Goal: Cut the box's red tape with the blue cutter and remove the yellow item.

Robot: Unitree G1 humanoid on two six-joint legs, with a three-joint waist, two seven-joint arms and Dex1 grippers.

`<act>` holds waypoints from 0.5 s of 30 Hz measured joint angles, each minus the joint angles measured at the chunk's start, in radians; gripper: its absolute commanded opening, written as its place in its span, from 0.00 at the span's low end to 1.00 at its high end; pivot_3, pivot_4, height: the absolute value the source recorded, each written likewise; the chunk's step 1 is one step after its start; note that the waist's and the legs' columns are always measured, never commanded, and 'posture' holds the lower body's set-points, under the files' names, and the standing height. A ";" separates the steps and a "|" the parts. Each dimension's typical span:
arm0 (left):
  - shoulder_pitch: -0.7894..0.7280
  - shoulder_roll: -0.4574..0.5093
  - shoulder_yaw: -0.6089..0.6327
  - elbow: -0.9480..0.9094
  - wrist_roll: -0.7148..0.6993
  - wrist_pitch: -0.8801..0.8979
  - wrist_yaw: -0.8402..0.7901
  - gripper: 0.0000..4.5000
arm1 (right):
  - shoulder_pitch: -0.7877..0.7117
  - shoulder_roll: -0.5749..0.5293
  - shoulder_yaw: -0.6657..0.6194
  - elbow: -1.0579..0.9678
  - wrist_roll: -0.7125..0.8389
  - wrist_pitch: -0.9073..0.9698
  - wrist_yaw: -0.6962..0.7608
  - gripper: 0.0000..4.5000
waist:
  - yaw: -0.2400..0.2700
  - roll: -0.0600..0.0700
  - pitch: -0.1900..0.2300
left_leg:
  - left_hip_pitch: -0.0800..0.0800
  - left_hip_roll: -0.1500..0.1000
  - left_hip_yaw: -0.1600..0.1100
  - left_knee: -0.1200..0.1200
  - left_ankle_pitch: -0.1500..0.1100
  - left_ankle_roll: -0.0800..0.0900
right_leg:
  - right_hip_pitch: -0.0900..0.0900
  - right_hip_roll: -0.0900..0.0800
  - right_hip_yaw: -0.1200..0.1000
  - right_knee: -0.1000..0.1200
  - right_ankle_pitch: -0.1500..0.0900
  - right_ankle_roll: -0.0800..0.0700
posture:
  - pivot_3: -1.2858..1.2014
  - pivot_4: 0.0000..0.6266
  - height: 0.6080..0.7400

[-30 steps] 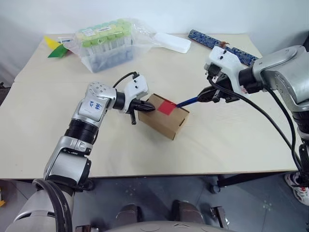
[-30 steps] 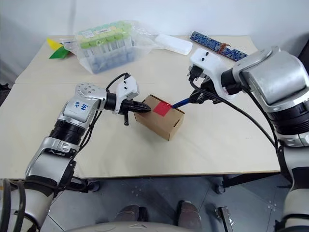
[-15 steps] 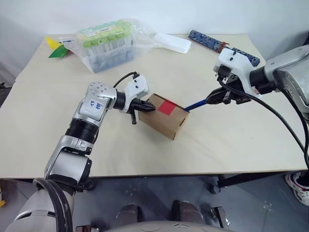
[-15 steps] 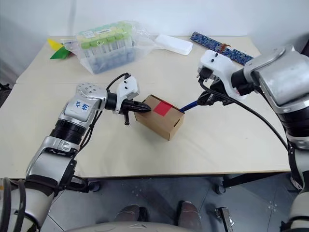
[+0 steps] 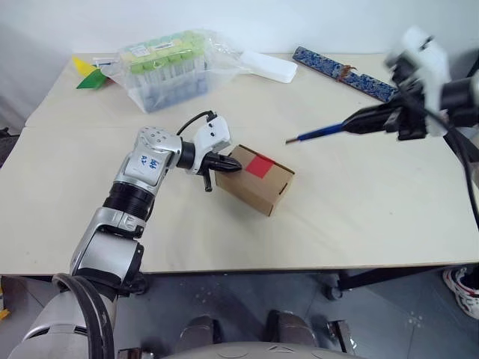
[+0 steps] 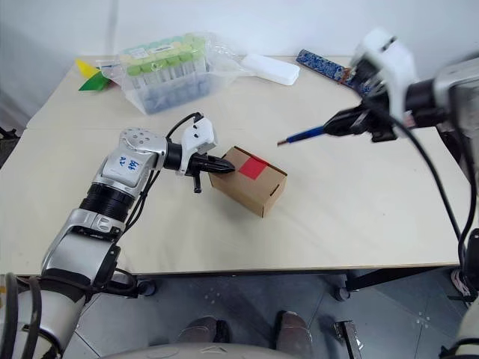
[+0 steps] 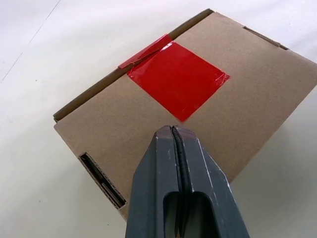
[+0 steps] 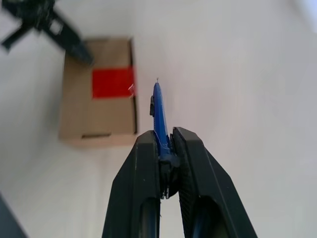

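The box (image 5: 254,179) sat mid-table (image 5: 352,217), flaps down, red tape (image 5: 260,166) on its top face & folding over the edge at the flap seam. The left gripper (image 5: 224,165), jaws fully shut w/ nothing between them, pressed its tip against the box's near-left end, apparently as a brace. The right gripper (image 5: 382,120), jaws clamped on the blue cutter (image 5: 322,134), hung above & right of the box, cutter tip aimed at the tape but well apart from it.

Judgement: the cut looked incomplete or needing a check. One tape corner stood lifted at the seam, yet the flap lay shut. To do the step well, the blade should prob. come back low along the seam, slicing just the tape where it bridges the flap edge, w/ the left arm holding the box against sliding; a steep or deep stab could hit the contents.

Hard to make out: whether the tape was actually severed. The right arm was motion-blurred. The yellow item was presumably inside, hidden. The cutter's blade tip was too small to read.
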 measured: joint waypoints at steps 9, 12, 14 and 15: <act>-0.018 -0.006 -0.004 0.026 0.012 -0.014 -0.007 0.00 | 0.504 0.159 -0.336 -0.174 -0.004 -0.100 -0.243 0.03 | 0.001 -0.001 -0.002 | 0.001 -0.001 0.001 0.000 0.001 0.001 | 0.001 0.000 0.002 0.000 0.000 0.000 | 0.52 0.24 1.00; -0.019 -0.009 -0.005 0.028 0.013 -0.015 -0.007 0.00 | 0.637 0.241 -0.403 -0.235 -0.013 -0.175 -0.312 0.03 | 0.002 -0.001 -0.002 | 0.002 -0.001 0.002 -0.001 0.001 0.001 | 0.002 0.000 0.001 0.000 0.000 0.000 | 0.52 0.24 1.00; -0.020 -0.010 -0.006 0.028 0.015 -0.015 -0.008 0.00 | 0.737 0.310 -0.440 -0.259 -0.026 -0.260 -0.369 0.03 | 0.003 -0.001 -0.002 | 0.002 -0.001 0.002 -0.001 0.001 0.001 | 0.002 0.000 0.001 0.000 0.000 0.000 | 0.52 0.24 1.00; -0.020 -0.010 -0.006 0.028 0.016 -0.015 -0.009 0.00 | 0.780 0.340 -0.448 -0.255 -0.037 -0.302 -0.395 0.03 | 0.003 -0.001 -0.002 | 0.002 -0.001 0.002 -0.001 0.001 0.001 | 0.002 0.000 0.002 0.000 0.000 0.000 | 0.52 0.24 1.00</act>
